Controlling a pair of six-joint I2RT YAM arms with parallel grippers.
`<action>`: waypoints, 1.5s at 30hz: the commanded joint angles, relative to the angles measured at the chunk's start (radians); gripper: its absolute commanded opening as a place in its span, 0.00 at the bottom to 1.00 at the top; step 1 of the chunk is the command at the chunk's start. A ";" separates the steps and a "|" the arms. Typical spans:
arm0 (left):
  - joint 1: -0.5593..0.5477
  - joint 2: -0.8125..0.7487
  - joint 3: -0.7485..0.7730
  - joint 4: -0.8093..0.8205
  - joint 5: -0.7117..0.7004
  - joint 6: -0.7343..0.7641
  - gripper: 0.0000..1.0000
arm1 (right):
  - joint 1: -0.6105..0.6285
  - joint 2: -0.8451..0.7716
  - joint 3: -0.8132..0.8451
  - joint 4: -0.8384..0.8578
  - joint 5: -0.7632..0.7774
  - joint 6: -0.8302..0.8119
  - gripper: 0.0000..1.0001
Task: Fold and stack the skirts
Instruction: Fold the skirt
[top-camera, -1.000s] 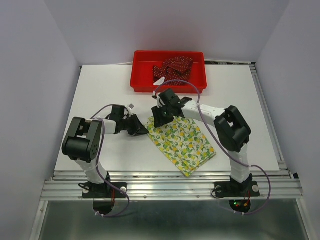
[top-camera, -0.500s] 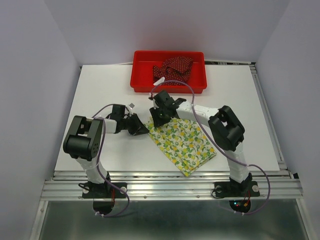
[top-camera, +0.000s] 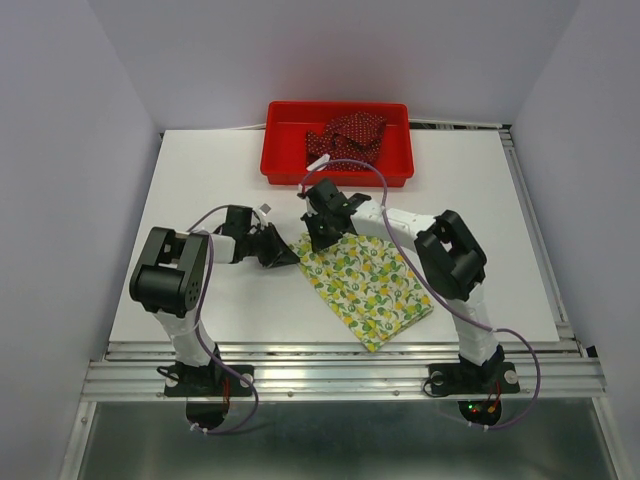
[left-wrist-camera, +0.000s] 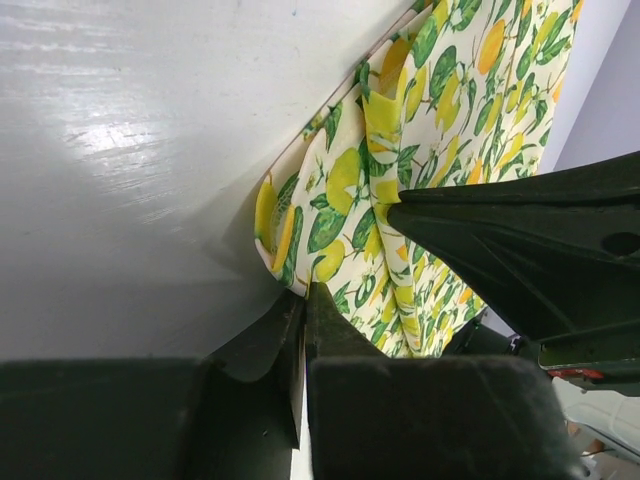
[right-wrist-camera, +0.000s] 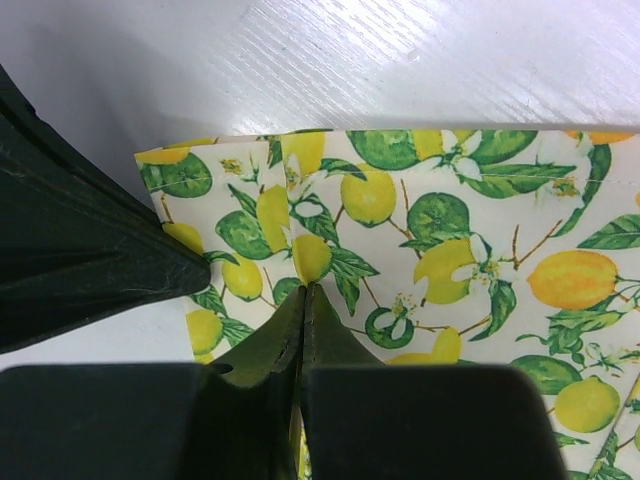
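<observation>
The lemon skirt is seen on the white worktop, near its front middle. It is spread as a flat, slanted four-sided shape of thin woven cloth, cream and printed with yellow lemons and green leaves. Its far left corner is gripped from two sides. The jaws of the left gripper are closed almost fully, and a thin edge of the cloth is pinched at their tips. There the corner is raised a little and curled, so a pale inner layer is shown along the hem and a soft shadow is cast under it. The jaws of the right gripper are pressed together as well, with a small ridge of the print caught between them, and the cloth around it is seen flat. The two grippers are placed just beside each other, and their fingers are made matte black and wedge-shaped. The dark red skirt, covered with tiny white dots, is found crumpled inside the glossy red plastic tray at the far side, well apart from the lemon skirt.
</observation>
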 joint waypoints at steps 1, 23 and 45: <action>0.002 0.017 0.021 0.000 -0.031 0.018 0.09 | 0.008 -0.046 0.045 0.005 -0.029 0.041 0.01; 0.008 0.051 0.061 0.024 -0.008 0.000 0.00 | -0.014 0.038 0.091 0.060 -0.181 0.333 0.01; 0.065 -0.030 0.141 -0.207 0.006 0.200 0.44 | -0.071 0.170 0.039 0.102 -0.316 0.420 0.01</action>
